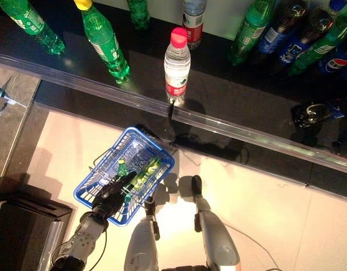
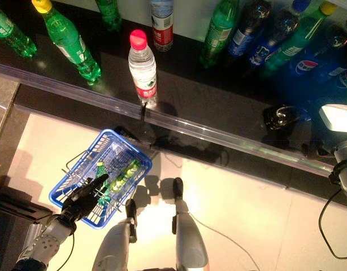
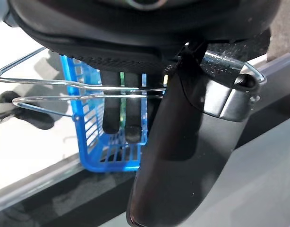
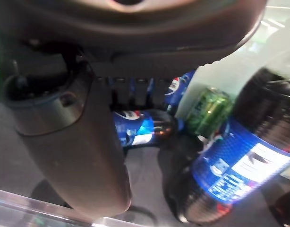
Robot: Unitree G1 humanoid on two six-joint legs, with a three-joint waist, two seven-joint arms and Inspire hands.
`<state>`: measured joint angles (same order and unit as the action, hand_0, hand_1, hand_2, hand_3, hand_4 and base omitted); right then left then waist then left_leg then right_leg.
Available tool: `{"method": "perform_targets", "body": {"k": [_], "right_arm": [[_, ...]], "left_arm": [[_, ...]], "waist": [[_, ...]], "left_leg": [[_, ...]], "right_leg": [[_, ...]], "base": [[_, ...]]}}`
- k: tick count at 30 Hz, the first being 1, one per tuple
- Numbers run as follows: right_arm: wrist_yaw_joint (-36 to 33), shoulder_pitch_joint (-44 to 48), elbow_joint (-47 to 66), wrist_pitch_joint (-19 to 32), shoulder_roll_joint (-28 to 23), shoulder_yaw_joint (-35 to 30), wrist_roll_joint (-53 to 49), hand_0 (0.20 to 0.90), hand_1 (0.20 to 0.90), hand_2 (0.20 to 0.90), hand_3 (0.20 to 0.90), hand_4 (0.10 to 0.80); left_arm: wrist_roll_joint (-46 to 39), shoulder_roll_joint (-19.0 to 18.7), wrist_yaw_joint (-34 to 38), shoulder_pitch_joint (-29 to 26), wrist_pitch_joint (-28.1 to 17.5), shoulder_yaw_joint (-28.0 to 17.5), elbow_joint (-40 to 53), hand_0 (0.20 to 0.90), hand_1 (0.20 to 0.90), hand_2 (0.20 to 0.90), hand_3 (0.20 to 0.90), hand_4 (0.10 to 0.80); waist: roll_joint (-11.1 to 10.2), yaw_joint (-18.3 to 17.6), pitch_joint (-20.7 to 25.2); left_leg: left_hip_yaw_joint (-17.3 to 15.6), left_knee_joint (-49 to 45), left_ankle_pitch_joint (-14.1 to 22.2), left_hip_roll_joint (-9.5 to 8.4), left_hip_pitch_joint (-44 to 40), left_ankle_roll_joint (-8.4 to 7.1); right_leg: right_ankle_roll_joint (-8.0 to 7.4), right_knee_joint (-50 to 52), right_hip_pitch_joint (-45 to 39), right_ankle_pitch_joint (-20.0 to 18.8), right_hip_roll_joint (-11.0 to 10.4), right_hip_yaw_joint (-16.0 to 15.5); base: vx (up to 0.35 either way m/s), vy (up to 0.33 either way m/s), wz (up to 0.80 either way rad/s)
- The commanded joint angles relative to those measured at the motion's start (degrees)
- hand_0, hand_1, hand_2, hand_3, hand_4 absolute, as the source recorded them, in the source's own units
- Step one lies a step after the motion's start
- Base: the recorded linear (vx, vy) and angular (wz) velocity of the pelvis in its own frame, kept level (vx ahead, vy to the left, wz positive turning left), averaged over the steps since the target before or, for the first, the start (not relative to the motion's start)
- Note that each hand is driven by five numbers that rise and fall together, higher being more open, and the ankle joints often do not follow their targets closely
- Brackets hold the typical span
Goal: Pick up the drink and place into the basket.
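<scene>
My left robot hand (image 1: 112,195) is clamping the blue basket (image 1: 159,156) handles, green drink (image 1: 144,174) lying inside. The right wrist and right eye views show my right robot hand (image 4: 74,156) among dark cola bottles (image 4: 230,156) on the bench (image 1: 230,101); its fingers are open.

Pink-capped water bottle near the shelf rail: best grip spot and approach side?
Judging by its pose, wrap the fingers round the water bottle at its labelled body, below the pink cap. It stands upright, alone, clear of the green bottles. Come from the robot's side, over the clear rail, horizontally.
</scene>
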<state>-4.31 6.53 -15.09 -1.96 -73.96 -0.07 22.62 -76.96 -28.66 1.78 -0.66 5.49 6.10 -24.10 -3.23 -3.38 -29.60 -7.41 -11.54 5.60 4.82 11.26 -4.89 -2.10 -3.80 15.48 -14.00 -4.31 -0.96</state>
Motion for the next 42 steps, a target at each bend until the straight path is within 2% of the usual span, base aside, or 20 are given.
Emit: {"method": "perform_targets", "body": {"k": [1, 8, 18, 27, 28, 29, 30, 31, 37, 42], "right_arm": [[-6.7, 7.2, -4.5, -3.1, -8.1, 0.6, 2.8, 0.9, 0.9, 0.9, 0.9, 0.8], [-6.7, 10.8, -4.3, -3.6, -8.0, 3.1, 4.6, 0.9, 0.9, 0.9, 0.9, 0.8], [-5.6, 22.7, -8.0, -5.1, -7.9, 14.7, 3.6, 0.9, 0.9, 0.9, 0.9, 0.8], [-1.4, 27.6, -10.1, -5.1, -8.1, 20.1, 3.5, 0.9, 0.9, 0.9, 0.9, 0.8], [-1.3, 28.6, -11.0, -5.2, -7.8, 21.3, 3.3, 0.818, 0.818, 0.818, 0.804, 0.704], [-0.7, 29.5, -11.6, -5.3, -7.8, 22.2, 3.5, 0.495, 0.495, 0.495, 0.428, 0.328], [-0.4, 30.3, -12.1, -5.6, -7.7, 23.0, 3.8, 0.316, 0.316, 0.316, 0.219, 0.119], [-0.3, 31.0, -12.9, -6.0, -7.7, 24.1, 4.0, 0.3, 0.3, 0.3, 0.2, 0.1], [1.9, 33.7, -17.0, -7.1, -7.3, 28.4, 6.7, 0.3, 0.3, 0.3, 0.2, 0.1], [2.6, 32.5, -17.8, -6.9, -7.4, 28.7, 6.6, 0.3, 0.3, 0.3, 0.2, 0.1]], "left_arm": [[0.3, -4.5, -6.0, 0.1, -7.5, -2.3, 6.8, 0.3, 0.3, 0.3, 0.2, 0.1], [-0.8, -5.6, -4.5, -0.8, -7.4, -2.5, 7.7, 0.3, 0.3, 0.3, 0.2, 0.1], [-1.8, -7.0, -4.2, -2.7, -7.3, -1.2, 8.8, 0.3, 0.3, 0.3, 0.2, 0.1], [-2.2, -8.0, -3.5, -3.3, -6.9, -1.1, 10.1, 0.3, 0.3, 0.3, 0.2, 0.1], [-2.1, -8.0, -3.4, -3.8, -6.7, -1.0, 10.0, 0.3, 0.3, 0.3, 0.2, 0.1], [-2.2, -8.4, -3.2, -4.1, -6.3, -1.1, 10.3, 0.3, 0.3, 0.3, 0.2, 0.1], [-2.3, -8.5, -3.2, -4.3, -6.4, -0.9, 10.3, 0.3, 0.3, 0.3, 0.2, 0.1], [-2.3, -8.7, -3.4, -4.5, -6.4, -0.6, 10.3, 0.3, 0.3, 0.3, 0.2, 0.1], [-2.5, -9.1, -3.7, -4.9, -6.1, -0.6, 10.2, 0.3, 0.3, 0.3, 0.2, 0.1], [-2.4, -9.6, -3.8, -5.1, -5.7, -0.9, 10.5, 0.3, 0.3, 0.3, 0.2, 0.1]], "waist": [[2.4, 1.6, 3.8], [3.2, 1.7, 2.7], [4.3, 2.6, 0.8], [4.8, 3.0, 0.0], [4.9, 3.1, -0.1], [4.9, 3.2, -0.2], [4.9, 3.3, -0.2], [5.0, 3.4, -0.2], [5.4, 3.6, -0.2], [5.4, 3.7, -0.2]], "left_leg": [[3.5, 4.8, -7.8, -0.97, 4.9, 2.64], [3.7, 4.3, -8.2, -1.34, 7.1, 2.71], [4.1, 4.2, -9.0, -1.6, 9.1, 2.75], [4.4, 4.3, -9.6, -1.65, 10.0, 2.56], [4.4, 4.2, -9.7, -1.64, 10.0, 2.54], [4.4, 4.2, -9.7, -1.62, 10.2, 2.5], [4.4, 4.2, -9.8, -1.62, 10.4, 2.52], [4.4, 4.2, -9.8, -1.62, 10.5, 2.52], [4.5, 4.0, -9.9, -1.77, 10.8, 2.49], [4.6, 4.4, -9.9, -2.11, 10.5, 2.55]], "right_leg": [[-1.86, 10.4, -1.5, 12.6, -0.7, -3.3], [-2.0, 11.0, 0.7, 12.3, -0.9, -3.6], [-1.95, 11.7, 2.9, 12.0, -1.1, -4.7], [-1.84, 12.0, 3.9, 11.8, -1.2, -5.2], [-1.83, 12.1, 4.0, 11.8, -1.2, -5.3], [-1.81, 12.2, 4.1, 11.9, -1.3, -5.4], [-1.8, 12.2, 4.3, 11.8, -1.3, -5.5], [-1.77, 12.3, 4.5, 11.8, -1.3, -5.7], [-1.67, 12.5, 4.8, 11.8, -1.4, -5.9], [-1.63, 12.8, 4.8, 12.0, -1.5, -6.1]], "base": [[0.0, 0.0, 0.0], [-0.005, -0.003, 0.0], [-0.041, -0.036, 0.02], [-0.015, -0.025, 0.01], [-0.021, -0.032, 0.0], [-0.028, -0.039, 0.0], [-0.03, -0.04, 0.0], [-0.023, -0.037, -0.01], [-0.003, -0.005, 0.0], [-0.007, -0.009, 0.02]]}}
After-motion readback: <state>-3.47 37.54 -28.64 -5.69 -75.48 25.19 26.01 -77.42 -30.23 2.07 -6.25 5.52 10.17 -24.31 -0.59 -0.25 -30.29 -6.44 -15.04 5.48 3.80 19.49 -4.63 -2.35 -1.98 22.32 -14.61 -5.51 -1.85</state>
